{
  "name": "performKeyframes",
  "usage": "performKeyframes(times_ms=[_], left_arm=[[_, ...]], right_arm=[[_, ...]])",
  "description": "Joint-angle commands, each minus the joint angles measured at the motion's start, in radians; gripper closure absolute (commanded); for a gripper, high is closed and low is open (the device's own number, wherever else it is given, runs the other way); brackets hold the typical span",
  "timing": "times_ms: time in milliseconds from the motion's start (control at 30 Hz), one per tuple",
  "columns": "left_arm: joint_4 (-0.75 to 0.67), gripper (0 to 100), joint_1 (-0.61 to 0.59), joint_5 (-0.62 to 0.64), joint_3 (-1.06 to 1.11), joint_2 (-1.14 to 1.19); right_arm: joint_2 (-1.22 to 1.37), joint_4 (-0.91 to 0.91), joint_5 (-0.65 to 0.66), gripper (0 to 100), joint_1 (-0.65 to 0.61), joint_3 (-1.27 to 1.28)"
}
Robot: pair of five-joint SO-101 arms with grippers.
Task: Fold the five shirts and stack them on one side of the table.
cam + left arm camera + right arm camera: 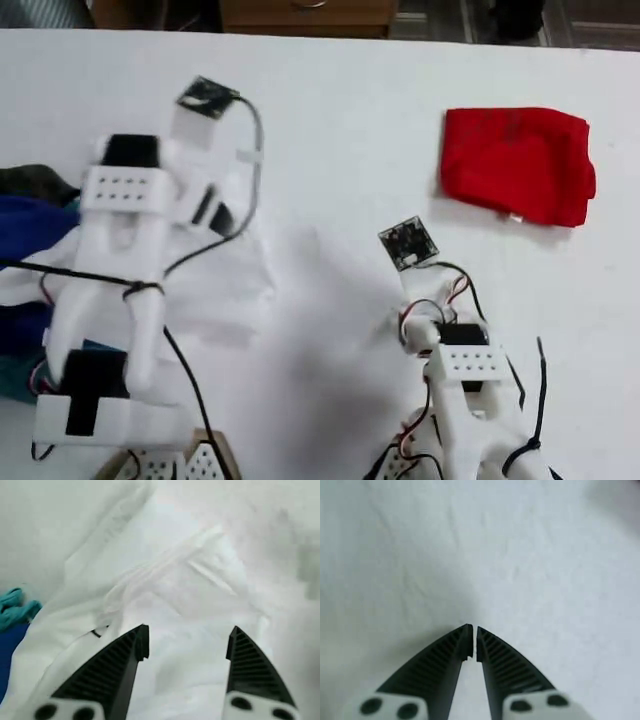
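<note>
A red shirt [515,165] lies folded at the far right of the white table [350,100]. A crumpled white shirt [232,288] [200,580] lies left of centre, partly under the left arm [125,190]. My left gripper [189,632] hangs open just above its folds, holding nothing. At the table's left edge lie a blue shirt [25,228] [9,642], a dark one [35,180] and a teal one [15,609], bunched together. My right gripper [474,629] is shut and empty over bare table, on the right arm [465,365] near the front edge.
Cables run along both arms and loop over the white shirt. Wooden furniture [305,15] stands beyond the table's far edge. Bare tabletop lies between the white shirt and the red one.
</note>
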Motion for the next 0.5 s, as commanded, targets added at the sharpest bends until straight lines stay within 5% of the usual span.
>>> performKeyframes(times_ms=[0,233,467], left_arm=[[-0.009,73,-0.158,0.006,-0.053,-0.006],[0.040,73,-0.522,-0.063,-0.062,-0.008],[0.023,73,-0.712,-0.222,-0.096,-0.002]], right_arm=[[-0.035,-0.018,-0.009,97.9,-0.005,-0.003],[-0.035,-0.018,-0.009,97.9,-0.005,-0.003],[-0.035,-0.018,-0.009,97.9,-0.005,-0.003]])
